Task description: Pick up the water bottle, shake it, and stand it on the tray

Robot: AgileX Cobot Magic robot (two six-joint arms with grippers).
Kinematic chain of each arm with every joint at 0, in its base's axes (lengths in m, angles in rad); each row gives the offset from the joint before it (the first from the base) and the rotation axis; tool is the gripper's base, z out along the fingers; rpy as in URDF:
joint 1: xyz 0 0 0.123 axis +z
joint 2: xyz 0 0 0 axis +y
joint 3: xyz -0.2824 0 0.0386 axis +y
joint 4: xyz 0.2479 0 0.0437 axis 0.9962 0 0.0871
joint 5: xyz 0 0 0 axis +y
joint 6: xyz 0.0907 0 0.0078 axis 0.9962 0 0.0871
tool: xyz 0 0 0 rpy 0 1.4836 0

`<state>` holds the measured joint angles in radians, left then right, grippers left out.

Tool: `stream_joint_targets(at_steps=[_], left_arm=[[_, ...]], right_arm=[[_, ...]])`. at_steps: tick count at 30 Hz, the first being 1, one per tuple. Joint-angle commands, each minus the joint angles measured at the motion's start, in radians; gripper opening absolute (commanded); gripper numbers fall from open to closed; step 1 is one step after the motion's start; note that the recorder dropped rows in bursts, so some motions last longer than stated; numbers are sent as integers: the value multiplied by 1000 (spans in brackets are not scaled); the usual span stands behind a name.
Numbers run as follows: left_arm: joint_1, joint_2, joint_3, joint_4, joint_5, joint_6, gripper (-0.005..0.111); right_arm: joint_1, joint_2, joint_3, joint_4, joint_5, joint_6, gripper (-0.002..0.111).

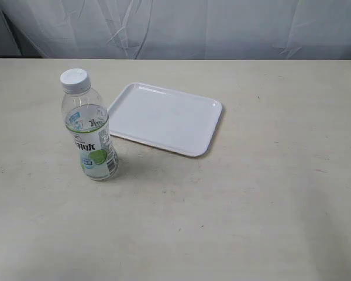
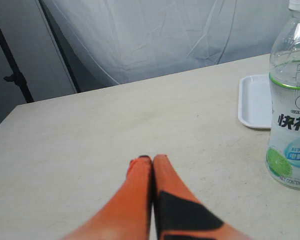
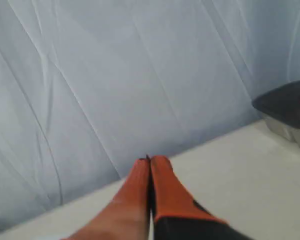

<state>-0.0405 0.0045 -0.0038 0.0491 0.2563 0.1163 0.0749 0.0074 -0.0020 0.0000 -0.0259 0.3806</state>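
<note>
The water bottle (image 1: 89, 130) stands upright on the table, clear with a white cap and a lime on its label. The white tray (image 1: 164, 117) lies flat and bare just behind and to the right of it. Neither gripper shows in the exterior view. In the left wrist view my left gripper (image 2: 151, 159) has its orange fingers pressed together with nothing between them; the water bottle (image 2: 291, 100) stands off to one side of it, with a corner of the tray (image 2: 254, 102) behind. My right gripper (image 3: 149, 160) is shut too, empty, facing the grey backdrop.
A pale table (image 1: 251, 199) spreads around both objects, ending at a grey cloth backdrop (image 1: 181, 26). A dark-lidded metal container (image 3: 287, 112) sits at the table's edge in the right wrist view. A black stand (image 2: 12, 75) rises beyond the table's corner.
</note>
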Motion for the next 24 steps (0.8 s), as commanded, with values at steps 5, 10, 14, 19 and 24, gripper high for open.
stream_joint_targets(at_steps=[5, 10, 14, 19, 24], left_arm=[[0, -5, 4, -9, -7, -2, 0], [0, -5, 4, -9, -7, -2, 0], [0, -5, 4, -9, -7, -2, 0], [0, -5, 4, -9, -9, -3, 0], [0, -5, 4, -9, -9, -3, 0]], right_arm=[[-4, -7, 2, 431, -280, 244, -1], [-3, -7, -61, -9, -203, 572, -1], [-3, 10, -179, -567, -284, 904, -1], [-3, 285, -365, -1481, -404, 1624, -1], [-3, 715, -533, -1744, -708, 1735, -1]])
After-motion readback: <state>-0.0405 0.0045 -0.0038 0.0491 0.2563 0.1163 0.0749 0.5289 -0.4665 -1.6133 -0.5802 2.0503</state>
